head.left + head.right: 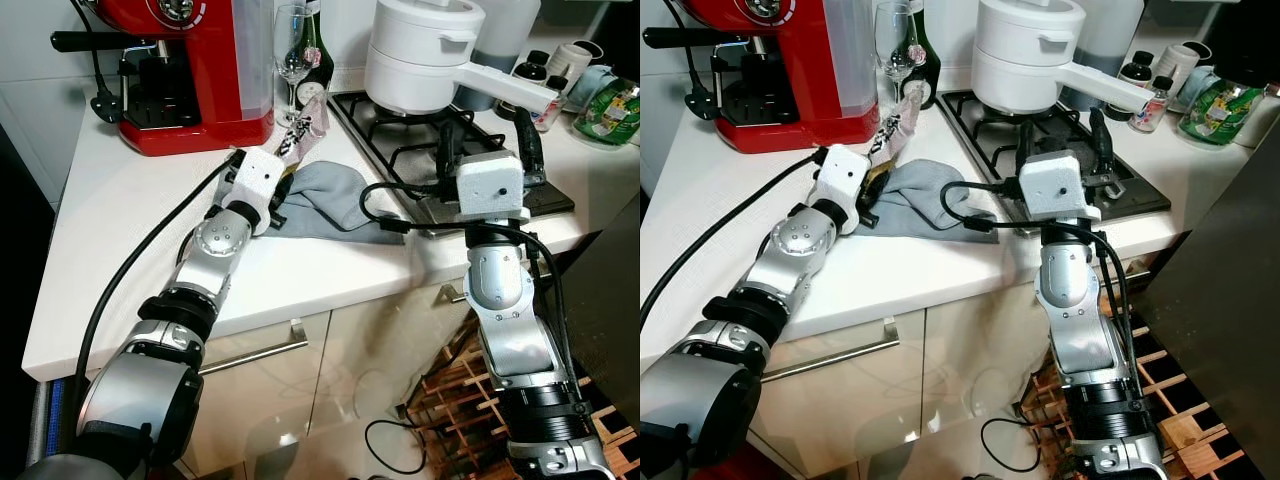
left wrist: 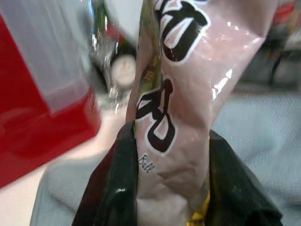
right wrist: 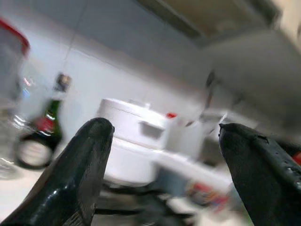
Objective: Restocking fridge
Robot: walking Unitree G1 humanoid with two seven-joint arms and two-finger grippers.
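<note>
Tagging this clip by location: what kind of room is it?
Most likely a home kitchen: a gas hob with a white pot on it, a red coffee machine on the white counter, cabinet drawers below.

Pink snack packet point(image 2: 178, 94): lettering runs off the top edge of the left wrist view, only "Ball" legible; its lower end is buried between the left tool's fingers point(image 2: 113, 193). Red coffee machine point(image 1: 190, 60) cropped at nine o'clock. Right wrist view smeared: dark bottle point(image 3: 44, 125) and white pot point(image 3: 134, 136) blurred, label unreadable. Jars point(image 1: 545, 75) at two o'clock too small to identify.
</note>
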